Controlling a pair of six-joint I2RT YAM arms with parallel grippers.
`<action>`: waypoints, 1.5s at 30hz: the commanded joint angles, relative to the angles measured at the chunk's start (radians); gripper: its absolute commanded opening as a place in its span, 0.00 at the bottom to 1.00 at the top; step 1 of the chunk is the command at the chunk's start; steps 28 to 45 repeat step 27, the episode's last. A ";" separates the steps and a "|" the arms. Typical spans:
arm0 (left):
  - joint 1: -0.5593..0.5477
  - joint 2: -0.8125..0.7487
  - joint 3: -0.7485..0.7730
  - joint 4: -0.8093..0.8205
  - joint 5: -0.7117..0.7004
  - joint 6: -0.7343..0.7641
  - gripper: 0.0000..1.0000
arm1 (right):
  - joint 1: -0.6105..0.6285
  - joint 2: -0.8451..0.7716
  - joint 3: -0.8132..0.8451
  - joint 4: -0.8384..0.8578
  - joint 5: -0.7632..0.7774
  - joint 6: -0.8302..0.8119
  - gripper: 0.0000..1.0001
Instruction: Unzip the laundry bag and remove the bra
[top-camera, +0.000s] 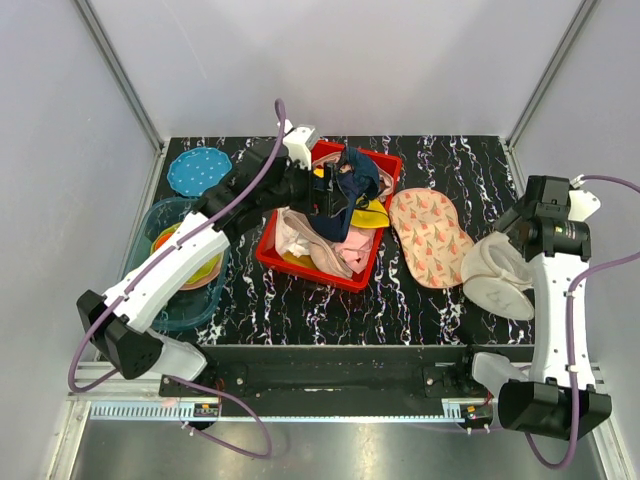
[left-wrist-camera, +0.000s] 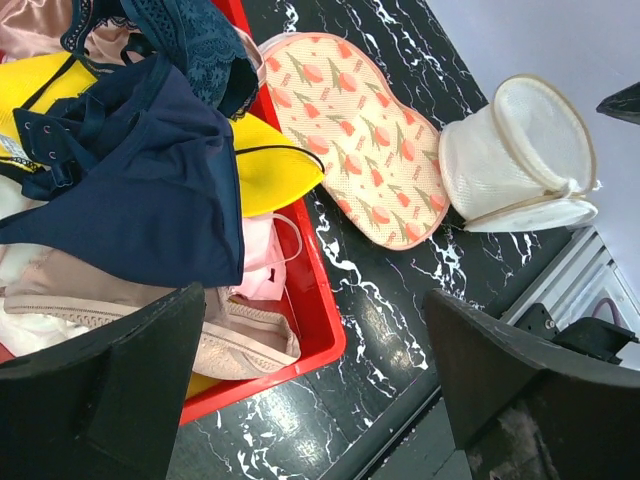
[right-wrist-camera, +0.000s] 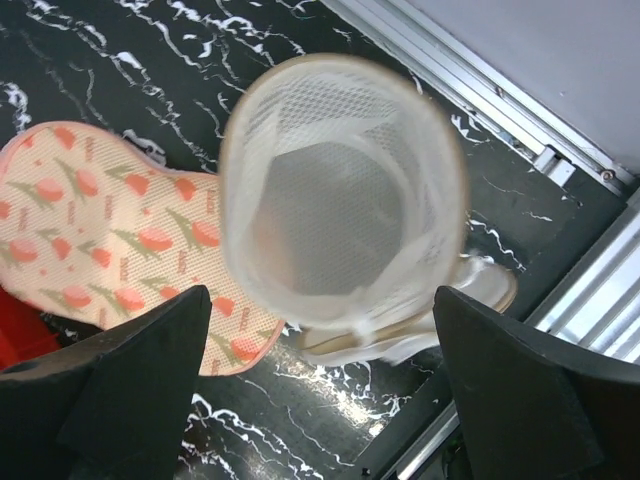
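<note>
The navy-blue bra (top-camera: 348, 190) with yellow parts lies on top of the clothes in the red bin (top-camera: 268, 250); it also shows in the left wrist view (left-wrist-camera: 140, 190). My left gripper (top-camera: 322, 186) is over the bin's far side, open and empty (left-wrist-camera: 320, 400), with the bra just beyond its fingers. The cream mesh laundry bag (top-camera: 497, 278) lies on its side at the right, mouth open and looking empty (right-wrist-camera: 340, 200), its flap underneath. It also shows in the left wrist view (left-wrist-camera: 520, 155). My right gripper (top-camera: 512, 243) hovers above it, open, holding nothing (right-wrist-camera: 320, 390).
A flat peach pad (top-camera: 428, 237) with small tulips lies between bin and bag. Pink and pale garments (top-camera: 320, 250) fill the bin. A clear blue tub (top-camera: 150, 225) with bowls and a blue dotted plate (top-camera: 198, 170) are at the left. The table's front rail (right-wrist-camera: 590, 300) is near the bag.
</note>
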 joint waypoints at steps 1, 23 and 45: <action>0.000 0.000 0.043 0.007 0.017 0.017 0.94 | -0.002 -0.041 0.085 0.039 -0.077 -0.050 1.00; 0.165 -0.429 -0.391 0.038 -0.123 0.012 0.99 | -0.002 -0.120 0.015 0.167 -0.403 -0.129 1.00; 0.165 -0.467 -0.415 0.038 -0.148 0.004 0.99 | -0.001 -0.110 0.022 0.160 -0.377 -0.130 1.00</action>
